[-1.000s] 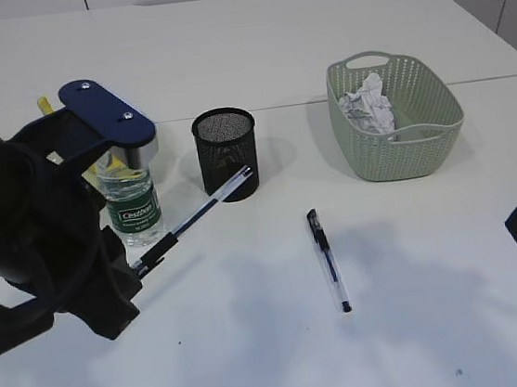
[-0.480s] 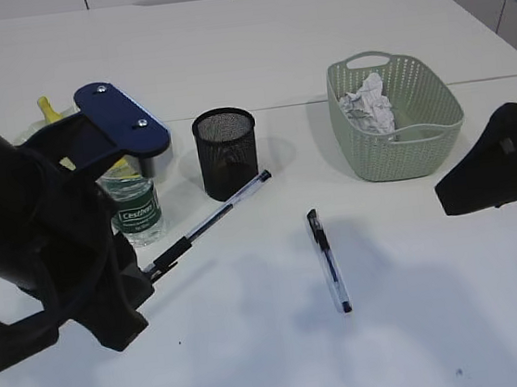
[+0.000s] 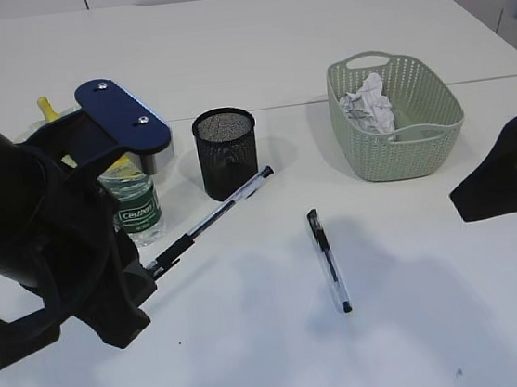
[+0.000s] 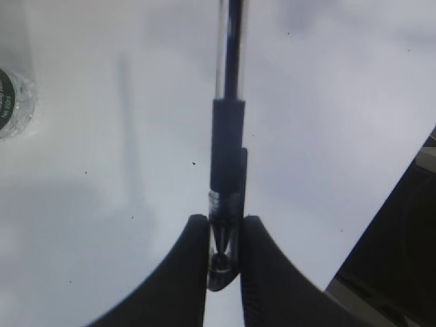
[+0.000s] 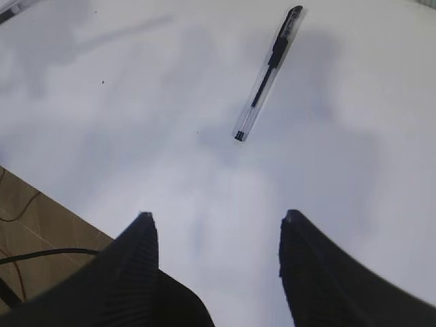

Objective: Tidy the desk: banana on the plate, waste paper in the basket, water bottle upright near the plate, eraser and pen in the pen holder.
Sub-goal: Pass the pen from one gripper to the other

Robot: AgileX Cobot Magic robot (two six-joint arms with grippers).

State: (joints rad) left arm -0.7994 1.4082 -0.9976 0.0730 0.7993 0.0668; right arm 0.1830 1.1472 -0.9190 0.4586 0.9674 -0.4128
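A: White table (image 3: 259,361). Left wrist view: left gripper (image 4: 225,238) clamped on a pen (image 4: 228,157); the exterior view hides those fingers behind the arm.

B: Right gripper (image 5: 214,238) stands apart above a second pen (image 5: 267,71). Banana (image 3: 44,108) mostly hidden; bottle (image 3: 135,207) partly.

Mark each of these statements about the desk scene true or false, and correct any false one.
1. The left end effector is shut on a pen. True.
2. The waste paper lies on the table beside the basket. False: it sits inside the basket.
3. The second pen lies flat on the table, held by nothing. True.
4. The right end effector grips that second pen. False: it is open and empty, with the pen lying apart from it.
5. The water bottle lies on its side. False: it stands upright, left of the pen holder.
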